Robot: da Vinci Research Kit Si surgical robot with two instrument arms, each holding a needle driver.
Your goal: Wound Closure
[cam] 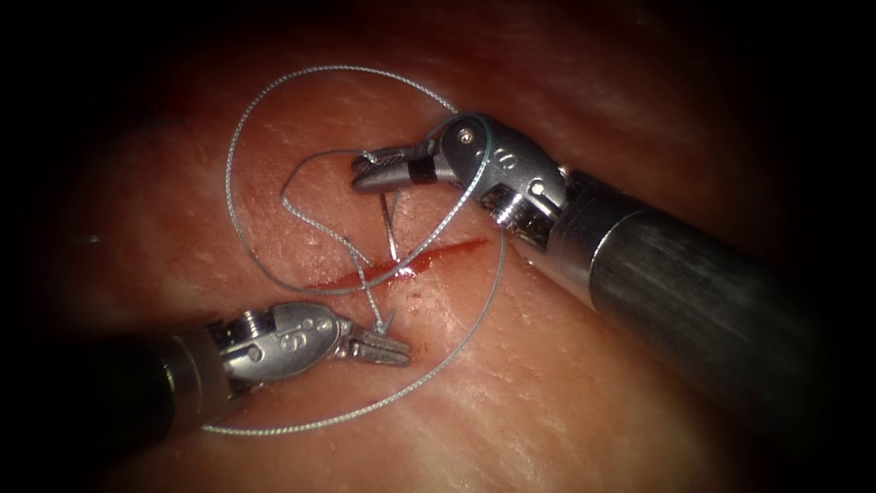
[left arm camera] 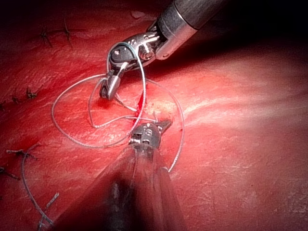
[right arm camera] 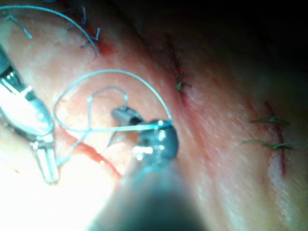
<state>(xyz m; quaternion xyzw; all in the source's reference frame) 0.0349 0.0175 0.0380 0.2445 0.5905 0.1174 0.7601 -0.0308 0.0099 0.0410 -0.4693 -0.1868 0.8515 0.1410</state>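
Steel needle (cam: pixel 391 230) is standing in the cut (cam: pixel 401 267), right tool (cam: pixel 388 171) gripping its upper end, left tool (cam: pixel 379 347) empty beside thread (cam: pixel 274 100) (loops crowding shaft), so we are judging slack needs minding.

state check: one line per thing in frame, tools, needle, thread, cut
Right tool: jaws shut on the needle at its upper end.
Needle: held; its lower end meets the tissue at the cut.
Left tool: jaws empty beside the thread, below the cut.
Thread: slack, looped wide over both sides of the cut.
Cut: open, red fluid along it.
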